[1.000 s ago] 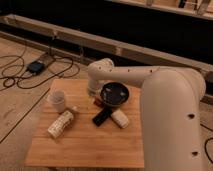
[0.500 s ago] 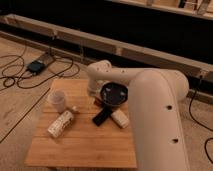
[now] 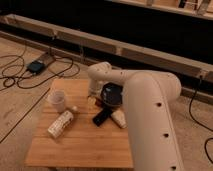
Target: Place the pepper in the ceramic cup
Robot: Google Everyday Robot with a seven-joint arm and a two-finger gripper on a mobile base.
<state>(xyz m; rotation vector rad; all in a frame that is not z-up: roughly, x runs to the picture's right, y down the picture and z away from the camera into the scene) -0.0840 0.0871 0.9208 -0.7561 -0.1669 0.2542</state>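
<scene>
The ceramic cup (image 3: 56, 100) is whitish and tapered and stands upright at the left of the wooden table (image 3: 75, 150). My gripper (image 3: 93, 98) hangs down from the white arm (image 3: 150, 115) at the left rim of the dark round bowl (image 3: 111, 95), low over the table and about a cup's width right of the cup. I see a dark red pepper by the bowl, partly hidden under the gripper.
A pale patterned bottle (image 3: 61, 123) lies on its side in front of the cup, with a small whitish knob (image 3: 75, 108) beside it. A black flat object (image 3: 102, 117) and a whitish piece (image 3: 119, 120) lie in front of the bowl. Cables (image 3: 20, 75) run across the floor at left.
The thick arm link has swung left and nearer the camera, covering more of the table's right side. The gripper stays at the bowl's left rim. The objects have not moved.
</scene>
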